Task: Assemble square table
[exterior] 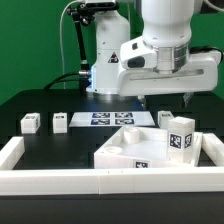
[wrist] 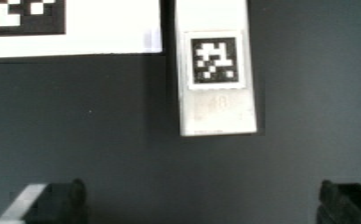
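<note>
One leg post (wrist: pixel 218 85) near end effector (wrist: pixel 203 197)

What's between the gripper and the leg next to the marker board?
Nothing. The wrist view shows only bare black work surface between the open gripper and the leg.

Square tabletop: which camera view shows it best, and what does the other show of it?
The exterior view: the white square tabletop lies in the foreground, raised corners visible. The wrist view shows none of it, only a leg post beside the marker board.
</note>
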Action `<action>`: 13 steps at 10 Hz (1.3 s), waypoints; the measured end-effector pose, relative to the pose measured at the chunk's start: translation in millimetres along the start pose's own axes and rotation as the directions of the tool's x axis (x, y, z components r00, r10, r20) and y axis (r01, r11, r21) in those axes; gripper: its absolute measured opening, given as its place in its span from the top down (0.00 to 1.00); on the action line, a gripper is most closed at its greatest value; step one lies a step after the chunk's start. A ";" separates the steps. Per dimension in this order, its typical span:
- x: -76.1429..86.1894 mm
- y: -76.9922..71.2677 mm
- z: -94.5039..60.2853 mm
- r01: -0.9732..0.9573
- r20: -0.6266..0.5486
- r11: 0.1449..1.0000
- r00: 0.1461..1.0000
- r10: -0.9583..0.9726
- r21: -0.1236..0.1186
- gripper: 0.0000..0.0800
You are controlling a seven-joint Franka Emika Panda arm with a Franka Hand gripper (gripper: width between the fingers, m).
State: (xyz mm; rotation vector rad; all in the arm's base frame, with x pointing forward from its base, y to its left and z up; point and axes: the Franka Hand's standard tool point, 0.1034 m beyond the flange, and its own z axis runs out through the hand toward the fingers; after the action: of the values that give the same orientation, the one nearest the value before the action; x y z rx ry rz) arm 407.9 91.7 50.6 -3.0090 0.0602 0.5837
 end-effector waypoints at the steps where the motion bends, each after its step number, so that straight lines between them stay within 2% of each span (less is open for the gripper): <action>1: -8.9 -1.5 10.6 0.017 -0.002 1.000 1.000 -0.017 -0.007 0.19; 3: -16.3 -5.3 23.3 0.014 0.024 1.000 1.000 -0.014 -0.018 0.19; 5: -17.4 -3.7 23.7 0.009 0.054 1.000 0.999 -0.008 -0.016 0.19; 6: -22.0 -3.5 24.6 0.004 0.130 1.000 0.992 -0.003 -0.011 0.19; 7: -20.0 -3.7 25.4 -0.004 0.176 1.000 0.984 0.006 -0.009 0.19; 11: -31.4 -8.9 30.9 -0.020 0.416 1.000 0.909 0.023 -0.012 0.19; 13: -26.0 -7.9 37.6 -0.025 0.413 0.999 0.910 0.031 -0.020 0.19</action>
State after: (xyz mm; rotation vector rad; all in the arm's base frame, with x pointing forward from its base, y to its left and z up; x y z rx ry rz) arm 370.3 103.3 26.1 -2.8284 0.0738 1.2140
